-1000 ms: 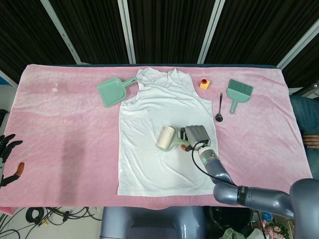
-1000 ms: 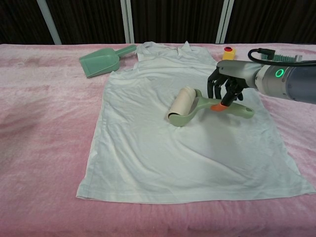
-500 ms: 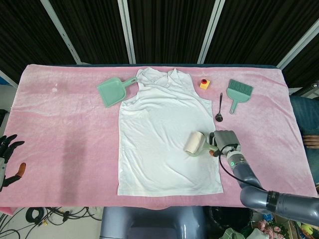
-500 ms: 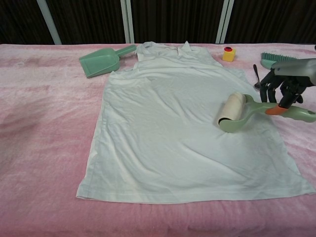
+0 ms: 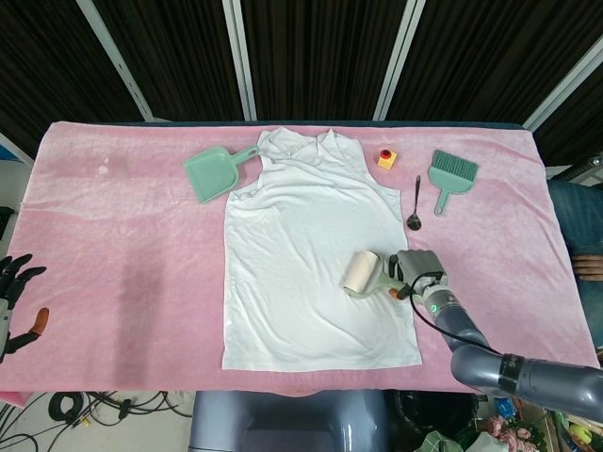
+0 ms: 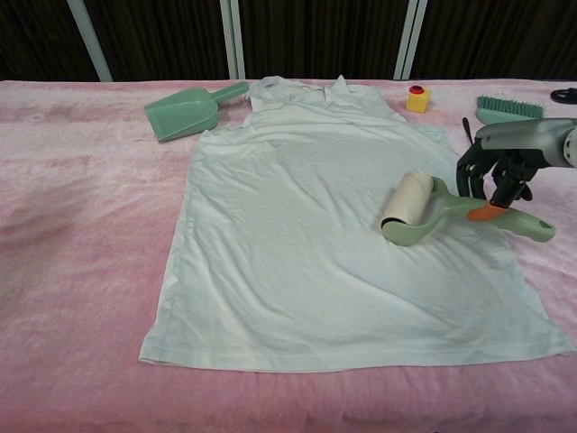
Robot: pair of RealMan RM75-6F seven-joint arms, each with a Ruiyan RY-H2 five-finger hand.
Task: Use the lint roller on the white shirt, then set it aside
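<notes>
Lint roller (image 6: 410,209) on white shirt (image 5: 311,254), near its right edge, handle gripped by right hand (image 6: 494,171), drum lying leftward of it, long axis across the shirt; left hand (image 5: 11,297) far off, empty, fingers apart.

Dustpan (image 5: 209,173) — brush (image 5: 449,172) — spoon (image 5: 415,207)

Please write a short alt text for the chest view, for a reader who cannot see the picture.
The robot's right hand holds a green lint roller by its handle, with the roll lying on the right side of a white shirt spread flat on a pink cloth. Beside the shirt lie a green dustpan, a small yellow block, a spoon and a green brush.
</notes>
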